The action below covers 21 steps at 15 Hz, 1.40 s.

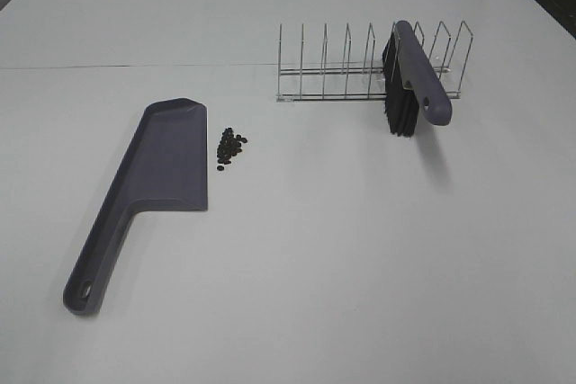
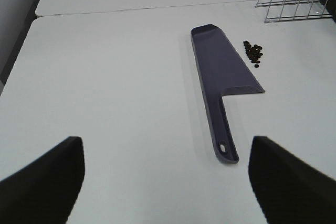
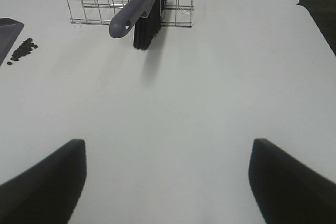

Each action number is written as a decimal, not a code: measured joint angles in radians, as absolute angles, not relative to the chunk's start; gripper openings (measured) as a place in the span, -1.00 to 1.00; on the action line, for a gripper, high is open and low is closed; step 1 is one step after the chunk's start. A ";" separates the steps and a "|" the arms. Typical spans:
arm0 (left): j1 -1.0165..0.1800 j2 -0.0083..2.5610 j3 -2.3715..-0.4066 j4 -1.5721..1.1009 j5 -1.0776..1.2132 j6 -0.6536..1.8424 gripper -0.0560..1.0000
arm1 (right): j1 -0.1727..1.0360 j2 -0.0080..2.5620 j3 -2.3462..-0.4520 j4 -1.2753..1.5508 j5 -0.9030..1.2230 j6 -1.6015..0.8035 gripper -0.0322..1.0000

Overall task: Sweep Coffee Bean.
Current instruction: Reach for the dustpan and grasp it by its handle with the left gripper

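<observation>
The left gripper (image 2: 165, 145) and the right gripper (image 3: 167, 145) are seen closest to their wrist cameras. Each has its dark fingers spread wide, and nothing is held between them above the white table (image 1: 360, 258). The beans (image 1: 230, 147), tiny dark brown-black ovals, are gathered on the table in a small narrow heap, with a few lying loose at its edges. The heap is set just beside the long right-hand edge of the grey-purple dustpan (image 1: 166, 164), without touching it. The dustpan is laid flat, its handle pointed toward the table's near edge. Farther back and to the right a wire rack (image 1: 324, 70) is stood. A brush (image 1: 418, 65) with black bristles is propped in its slots, the handle tilted out over the front rail.
</observation>
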<state>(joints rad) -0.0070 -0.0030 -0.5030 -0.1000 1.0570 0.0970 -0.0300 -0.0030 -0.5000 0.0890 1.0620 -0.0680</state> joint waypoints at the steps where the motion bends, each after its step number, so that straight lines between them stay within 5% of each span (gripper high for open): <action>1: -0.007 -0.003 -0.503 -0.100 1.057 0.097 0.62 | -0.030 -0.003 -0.500 0.089 1.062 -0.068 0.50; 21: -0.007 -0.003 -0.503 -0.100 1.057 0.097 0.62 | -0.030 -0.003 -0.500 0.089 1.062 -0.068 0.50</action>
<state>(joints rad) -0.0070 -0.0030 -0.5030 -0.1000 1.0570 0.0970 -0.0300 -0.0030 -0.5000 0.0890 1.0620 -0.0680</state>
